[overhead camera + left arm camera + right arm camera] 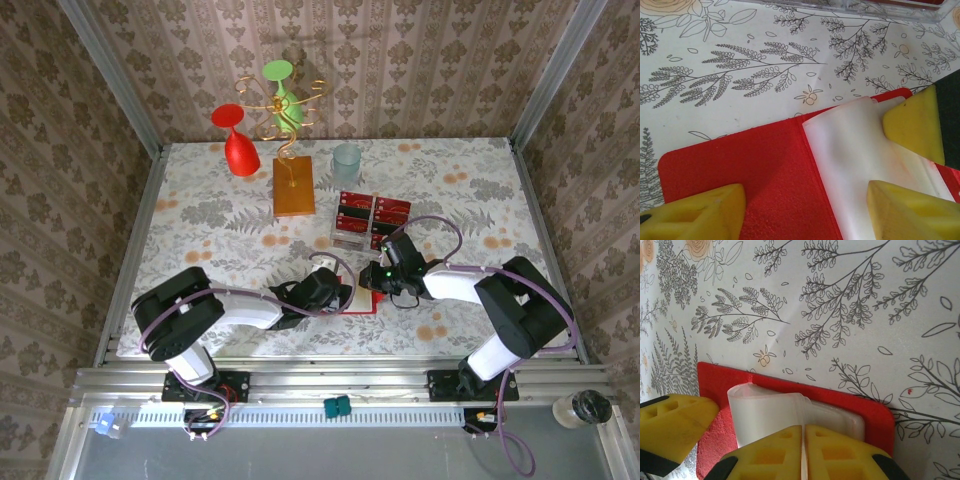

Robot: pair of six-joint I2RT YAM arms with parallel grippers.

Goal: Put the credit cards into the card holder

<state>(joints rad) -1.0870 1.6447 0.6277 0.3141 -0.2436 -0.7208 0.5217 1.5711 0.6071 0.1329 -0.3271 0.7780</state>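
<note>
Where we're at: floral table, wallpaper walls
card holder: open, between spread jaws of left gripper
right gripper: pinching its clear pocket

A red goblet, green goblet and pale tumbler cluster by an orange wooden block on floral tablecloth.

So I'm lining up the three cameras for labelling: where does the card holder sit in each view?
Top external: card holder at low centre, just nearer than the clear tray.
Left wrist: card holder lying open across the bottom half.
Right wrist: card holder at bottom centre.
Shared landmark: its pale clear pocket, seen inside it in both wrist views.
</note>
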